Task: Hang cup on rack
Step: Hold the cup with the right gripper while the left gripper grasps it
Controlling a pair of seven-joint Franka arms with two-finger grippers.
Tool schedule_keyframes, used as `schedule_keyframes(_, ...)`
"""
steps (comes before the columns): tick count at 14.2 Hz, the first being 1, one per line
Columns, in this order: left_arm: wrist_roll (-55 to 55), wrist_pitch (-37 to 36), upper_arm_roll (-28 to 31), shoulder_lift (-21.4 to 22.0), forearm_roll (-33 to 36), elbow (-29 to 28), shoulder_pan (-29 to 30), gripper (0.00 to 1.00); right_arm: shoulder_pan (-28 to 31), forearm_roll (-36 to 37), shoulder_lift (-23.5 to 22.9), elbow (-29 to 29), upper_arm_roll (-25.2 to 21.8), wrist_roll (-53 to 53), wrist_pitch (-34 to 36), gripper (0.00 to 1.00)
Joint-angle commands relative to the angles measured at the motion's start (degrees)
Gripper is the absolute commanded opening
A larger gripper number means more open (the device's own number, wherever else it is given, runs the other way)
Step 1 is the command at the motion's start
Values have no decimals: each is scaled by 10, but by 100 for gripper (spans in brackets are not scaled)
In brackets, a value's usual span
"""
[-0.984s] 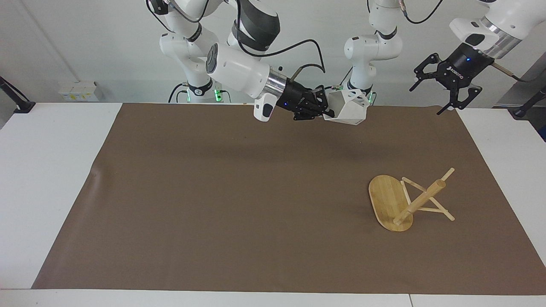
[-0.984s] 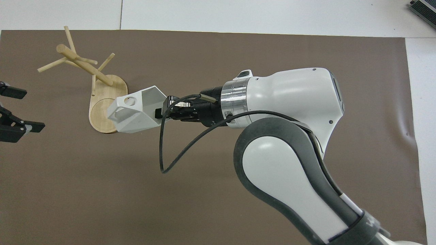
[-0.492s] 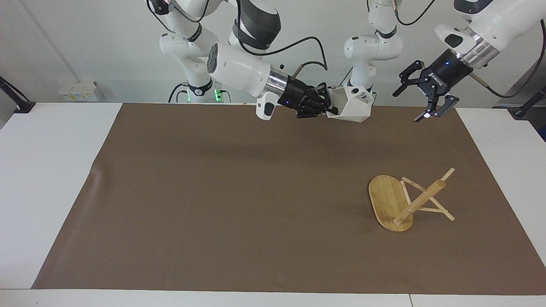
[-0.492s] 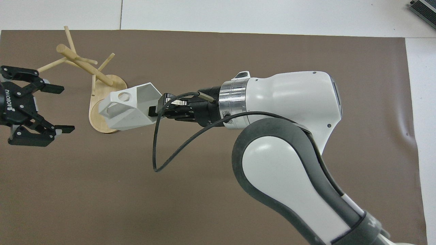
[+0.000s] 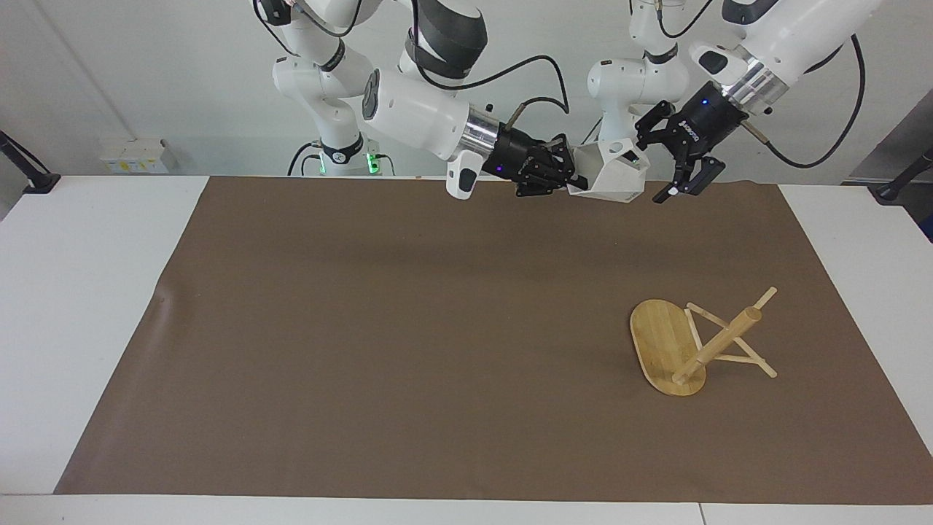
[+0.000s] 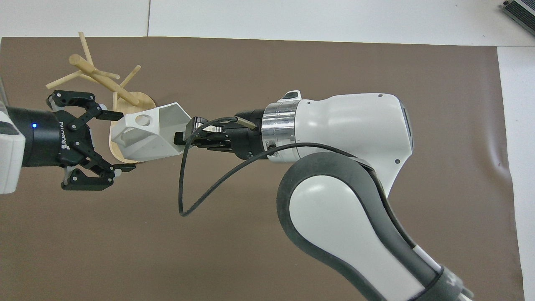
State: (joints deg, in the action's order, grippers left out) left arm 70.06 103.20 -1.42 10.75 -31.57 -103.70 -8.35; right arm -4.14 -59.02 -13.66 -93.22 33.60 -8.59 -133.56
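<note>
The white faceted cup (image 5: pixel 611 175) hangs in the air over the brown mat, tipped on its side, with my right gripper (image 5: pixel 568 182) shut on its wall. In the overhead view the cup (image 6: pixel 146 133) points its handle with the round hole away from the right gripper (image 6: pixel 184 136). My left gripper (image 5: pixel 650 166) is open at that handle end, one finger on each side of it (image 6: pixel 125 140). The bamboo rack (image 5: pixel 718 343) stands upright on the mat toward the left arm's end, resting on its base. The cup partly covers its base (image 6: pixel 142 100) from above.
A brown mat (image 5: pixel 437 328) covers most of the white table (image 5: pixel 87 292). A black cable (image 6: pixel 184 200) loops below the right wrist. The right arm's bulk fills much of the overhead view. A dark device (image 6: pixel 520 10) sits at the table's corner.
The left gripper has swung in from the left arm's end of the table until its open fingers flank the cup's handle end. The right gripper carried the cup slightly toward it.
</note>
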Motion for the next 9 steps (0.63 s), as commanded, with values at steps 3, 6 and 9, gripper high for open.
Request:
schedule_keyframes(3,30,15,7,30,-14,-24,-10,100,4,-13,-1,2,9,2,-10,0)
schedule_keyframes(6,30,36,6,32,-14,-33,-14,100,4,-12,-1,2,9,2,-10,0)
schedule_keyframes(9,28,74,5,52,-15,-74,-18,100,3,-11,-1,2,9,1,-10,0)
